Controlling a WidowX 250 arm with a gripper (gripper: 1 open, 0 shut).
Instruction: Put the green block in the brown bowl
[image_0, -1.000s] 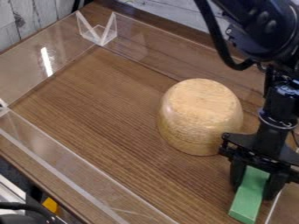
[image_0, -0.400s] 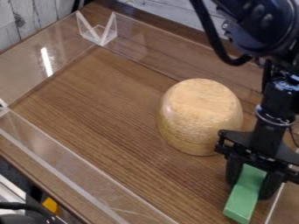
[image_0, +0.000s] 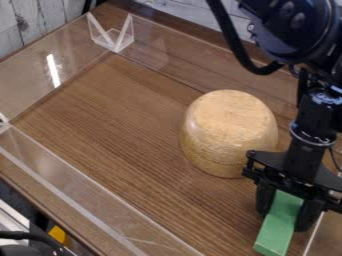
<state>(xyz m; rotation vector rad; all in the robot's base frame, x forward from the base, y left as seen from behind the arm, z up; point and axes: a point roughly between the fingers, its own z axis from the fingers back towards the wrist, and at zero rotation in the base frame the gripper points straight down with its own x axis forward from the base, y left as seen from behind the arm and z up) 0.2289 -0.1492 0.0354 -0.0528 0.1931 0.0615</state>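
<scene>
The green block (image_0: 277, 233) shows at the lower right, its upper end caught between the black fingers of my gripper (image_0: 291, 208), which is shut on it and points almost straight down. Its lower end slants toward the front edge of the table. The brown bowl (image_0: 230, 131) rests upside down as a smooth tan dome on the wood table, just left of and behind the gripper. Gripper and bowl stand close together but apart.
Clear acrylic walls (image_0: 80, 200) fence the wooden tabletop along the left and front, with a folded clear piece (image_0: 112, 33) at the back left. The black arm (image_0: 287, 30) reaches down from the upper right.
The gripper with the green block has shifted slightly toward the front edge of the table. The bowl has not moved.
</scene>
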